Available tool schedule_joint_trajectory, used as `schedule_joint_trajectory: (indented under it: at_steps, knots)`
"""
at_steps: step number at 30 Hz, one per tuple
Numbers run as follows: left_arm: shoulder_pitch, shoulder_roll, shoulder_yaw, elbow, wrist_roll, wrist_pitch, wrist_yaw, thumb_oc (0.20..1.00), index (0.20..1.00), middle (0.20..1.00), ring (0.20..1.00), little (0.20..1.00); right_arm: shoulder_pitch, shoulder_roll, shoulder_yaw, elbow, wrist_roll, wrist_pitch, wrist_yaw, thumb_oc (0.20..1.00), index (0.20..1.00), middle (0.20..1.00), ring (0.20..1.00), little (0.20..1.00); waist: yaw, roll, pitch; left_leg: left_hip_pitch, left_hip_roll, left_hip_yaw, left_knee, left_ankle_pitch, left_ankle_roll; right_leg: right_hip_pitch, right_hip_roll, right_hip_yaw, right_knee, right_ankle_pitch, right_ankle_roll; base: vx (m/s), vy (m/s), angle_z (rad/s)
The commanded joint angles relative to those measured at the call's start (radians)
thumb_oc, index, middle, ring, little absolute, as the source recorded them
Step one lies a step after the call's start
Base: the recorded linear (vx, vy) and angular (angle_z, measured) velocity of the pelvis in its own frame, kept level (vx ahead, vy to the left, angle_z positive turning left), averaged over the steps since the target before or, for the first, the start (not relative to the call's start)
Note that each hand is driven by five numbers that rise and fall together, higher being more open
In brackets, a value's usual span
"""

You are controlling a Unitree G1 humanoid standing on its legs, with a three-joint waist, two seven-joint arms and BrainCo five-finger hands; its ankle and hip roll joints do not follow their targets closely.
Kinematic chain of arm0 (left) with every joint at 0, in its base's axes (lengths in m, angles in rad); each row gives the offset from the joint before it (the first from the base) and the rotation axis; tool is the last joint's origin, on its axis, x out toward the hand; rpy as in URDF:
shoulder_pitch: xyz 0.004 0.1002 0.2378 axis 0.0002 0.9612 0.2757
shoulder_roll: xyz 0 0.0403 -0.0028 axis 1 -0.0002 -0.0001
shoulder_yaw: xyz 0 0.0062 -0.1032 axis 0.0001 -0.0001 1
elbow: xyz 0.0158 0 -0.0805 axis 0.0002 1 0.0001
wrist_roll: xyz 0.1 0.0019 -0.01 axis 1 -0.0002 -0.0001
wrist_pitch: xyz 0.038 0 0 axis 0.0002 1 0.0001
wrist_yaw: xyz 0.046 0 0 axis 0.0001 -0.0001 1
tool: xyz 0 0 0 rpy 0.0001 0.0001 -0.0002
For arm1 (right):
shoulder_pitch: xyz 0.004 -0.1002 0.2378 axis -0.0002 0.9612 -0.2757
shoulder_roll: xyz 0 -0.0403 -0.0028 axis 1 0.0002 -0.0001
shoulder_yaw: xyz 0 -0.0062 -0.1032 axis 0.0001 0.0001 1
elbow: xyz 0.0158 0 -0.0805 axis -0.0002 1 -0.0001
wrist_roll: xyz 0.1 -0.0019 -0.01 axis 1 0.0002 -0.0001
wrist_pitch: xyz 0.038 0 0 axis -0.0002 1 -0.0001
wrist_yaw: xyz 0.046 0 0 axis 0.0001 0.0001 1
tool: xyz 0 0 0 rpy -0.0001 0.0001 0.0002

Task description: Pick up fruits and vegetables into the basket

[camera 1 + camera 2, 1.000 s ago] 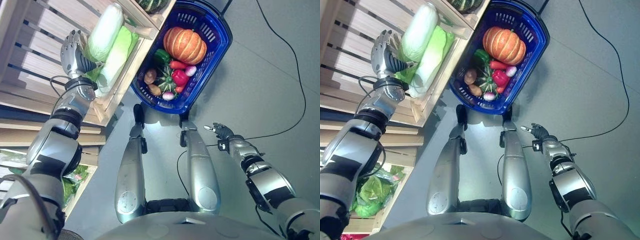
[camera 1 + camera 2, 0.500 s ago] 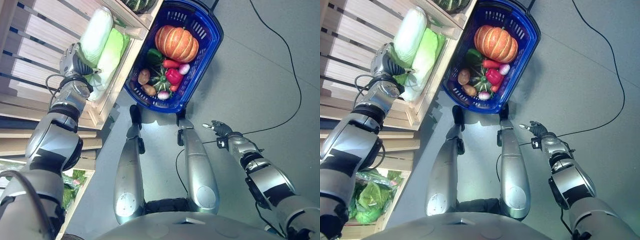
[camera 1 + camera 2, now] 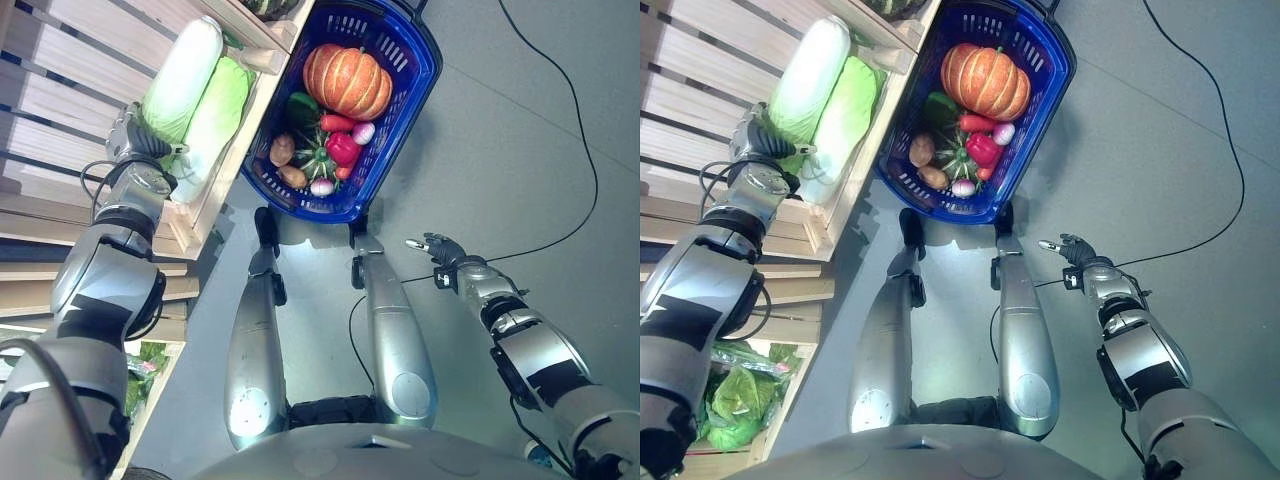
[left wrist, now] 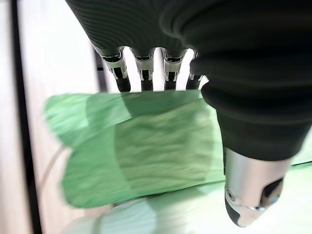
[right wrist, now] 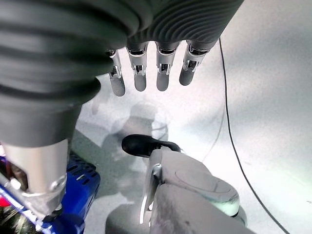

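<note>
**Left hand at the cabbages, basket already loaded**

Eye views: two long napa cabbages (image 3: 190,85) lie side by side in a wooden crate (image 3: 228,175), one with its leafy end toward the left hand (image 3: 128,128). The blue basket (image 3: 408,95) on the grey floor (image 3: 520,150) holds a pumpkin (image 3: 347,80).

Left wrist view: fingers (image 4: 146,78) reach behind a green leaf, tips hidden; grip unclear.

Right wrist view: the right hand (image 5: 146,73) hangs spread, empty.

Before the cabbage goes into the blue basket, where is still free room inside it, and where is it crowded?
The blue basket has a bare strip beyond the pumpkin, against the far rim. The near half is crowded: green pepper, red pepper, potatoes and small pieces lie packed together. The cabbage lies in the wooden crate at the left hand.
</note>
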Motion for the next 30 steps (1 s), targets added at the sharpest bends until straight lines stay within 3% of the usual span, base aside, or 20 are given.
schedule_joint_trajectory:
  at_steps: [1, 16, 17, 19, 30]
  knots:
    - [0.01, 0.014, 0.069, 0.058, -0.022, 0.014, -0.006, 1.0, 1.0, 1.0, 1.0, 1.0, 0.039, -0.03, 0.039, 0.006, 0.031, 0.014, 0.006, 1.0, 1.0, 1.0, 1.0, 1.0, 0.015, -0.032, -0.029, -0.071, -0.031, 0.001, 0.099, -0.066, 0.009, -0.001, 0.028, 0.0, -0.014, 0.006, 0.016, 0.0, 0.0, 0.0]
    - [0.005, -0.003, 0.048, 0.067, 0.004, 0.04, -0.03, 1.0, 1.0, 1.0, 1.0, 1.0, 0.025, -0.029, 0.048, 0.008, 0.042, 0.013, 0.009, 1.0, 1.0, 1.0, 1.0, 1.0, 0.014, -0.042, -0.029, -0.086, -0.035, 0.0, 0.094, -0.065, 0.009, -0.015, 0.033, 0.002, -0.025, 0.015, 0.019, 0.0, 0.0, 0.0]
    - [0.005, -0.003, 0.045, 0.067, 0.012, 0.041, -0.036, 0.95, 0.95, 0.95, 0.95, 0.95, 0.024, -0.029, 0.048, 0.008, 0.04, 0.014, 0.008, 1.0, 1.0, 1.0, 1.0, 1.0, 0.014, -0.042, -0.029, -0.087, -0.035, 0.0, 0.094, -0.065, 0.009, -0.016, 0.034, 0.002, -0.025, 0.016, 0.019, 0.0, 0.0, 0.0]
    - [0.004, -0.008, 0.034, 0.066, 0.027, 0.037, -0.049, 0.2, 0.2, 0.2, 0.2, 0.2, 0.02, -0.03, 0.048, 0.011, 0.042, 0.014, 0.01, 1.0, 1.0, 1.0, 1.0, 1.0, 0.013, -0.042, -0.029, -0.091, -0.036, 0.001, 0.096, -0.064, 0.009, -0.02, 0.034, 0.002, -0.026, 0.018, 0.02, 0.0, 0.0, 0.0]
    - [-0.003, -0.025, 0.01, 0.062, 0.024, 0.037, -0.082, 0.2, 0.2, 0.2, 0.2, 0.2, 0.004, -0.031, 0.055, 0.015, 0.045, 0.013, 0.015, 1.0, 1.0, 1.0, 1.0, 1.0, 0.01, -0.043, -0.029, -0.102, -0.036, 0.003, 0.095, -0.062, 0.009, -0.031, 0.035, 0.003, -0.028, 0.022, 0.021, 0.0, 0.0, 0.0]
